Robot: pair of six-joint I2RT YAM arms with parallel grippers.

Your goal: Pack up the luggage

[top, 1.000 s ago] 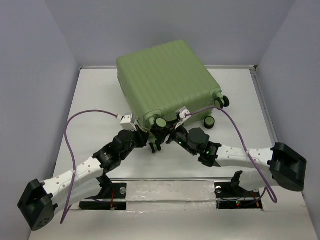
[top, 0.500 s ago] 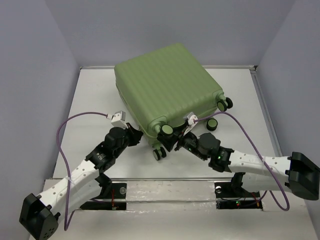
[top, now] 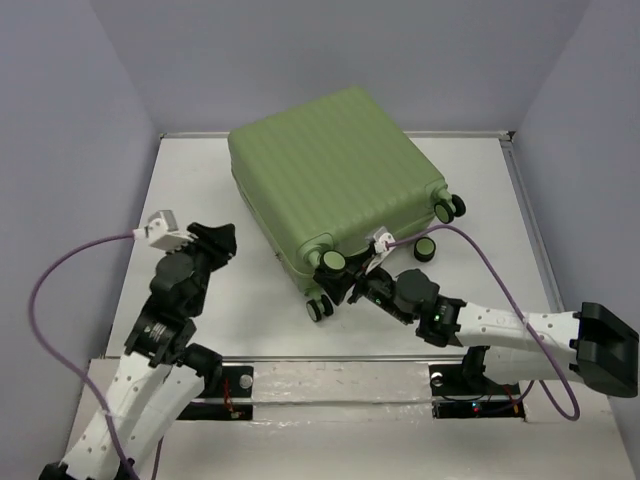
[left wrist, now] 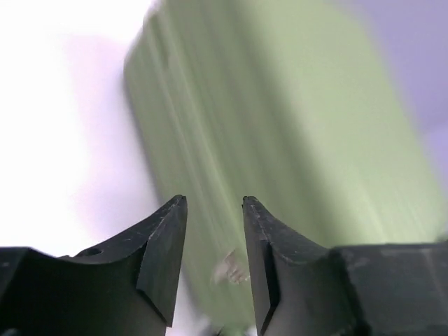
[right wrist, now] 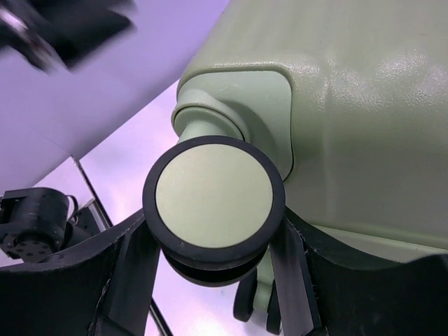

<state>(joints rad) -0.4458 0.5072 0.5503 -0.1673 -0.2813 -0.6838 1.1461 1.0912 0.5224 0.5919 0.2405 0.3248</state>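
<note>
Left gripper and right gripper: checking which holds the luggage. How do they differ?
The left gripper is open and empty; the right gripper is shut on a wheel of the luggage. The left gripper is apart from the luggage; the right gripper is at its near corner. Both are black.

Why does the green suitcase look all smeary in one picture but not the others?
Left wrist view: the luggage is streaked with motion blur and the table glares white; only the left tool is crisp. Right wrist view: the wheel is sharp. Top external view: evenly lit, clear.
</note>
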